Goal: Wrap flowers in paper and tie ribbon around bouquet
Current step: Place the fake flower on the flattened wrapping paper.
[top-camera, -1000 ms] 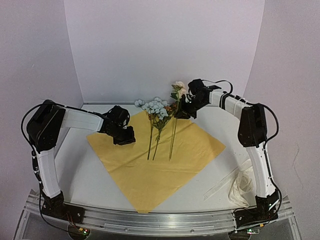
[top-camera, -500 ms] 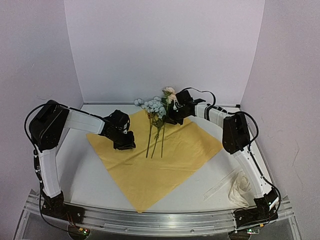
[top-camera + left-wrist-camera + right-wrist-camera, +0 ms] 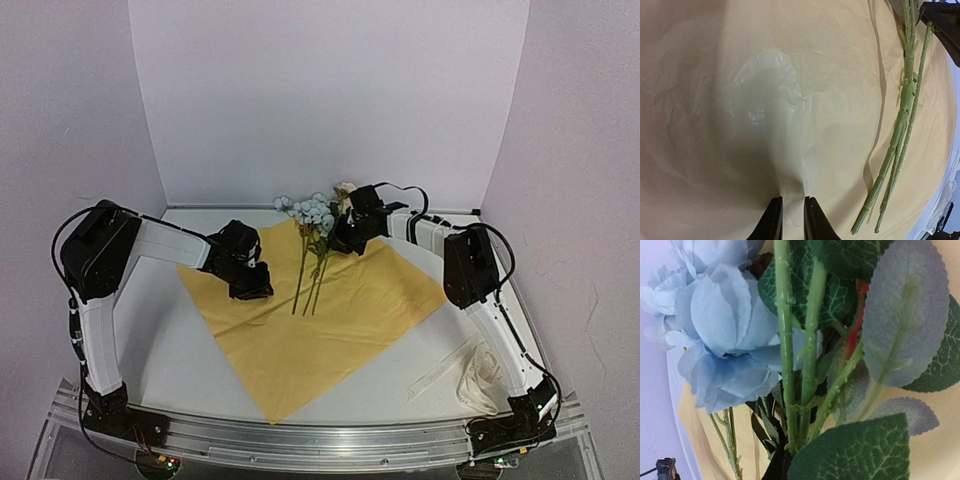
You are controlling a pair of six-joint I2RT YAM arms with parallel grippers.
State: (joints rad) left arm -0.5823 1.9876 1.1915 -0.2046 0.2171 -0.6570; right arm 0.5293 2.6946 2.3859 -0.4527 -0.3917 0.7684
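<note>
Leftward went the right gripper [image 3: 342, 242] with the flowers [image 3: 312, 212], pinching their stems, blooms just beyond it; the left gripper [image 3: 789, 217] stood open, a ridge of the paper [image 3: 330, 320] directly before it.

**Paper** [image 3: 330, 340]: one large sheet, yellow face up, lying flat and set diamond-wise with one corner pointing to the near side. The surface is glossy and creased, with a small raised ridge in its left part [image 3: 790, 100].

**Flowers** [image 3: 318, 215]: a small bunch with pale blue and cream blooms, toothed green leaves and thin green stems. The blooms lie at the paper's far corner; the stems lie on the sheet, pointing near.

**Ribbon** [image 3: 478, 375]: cream-white, in a loose heap at the near right, clear of the paper, with one strand trailing out flat.
</note>
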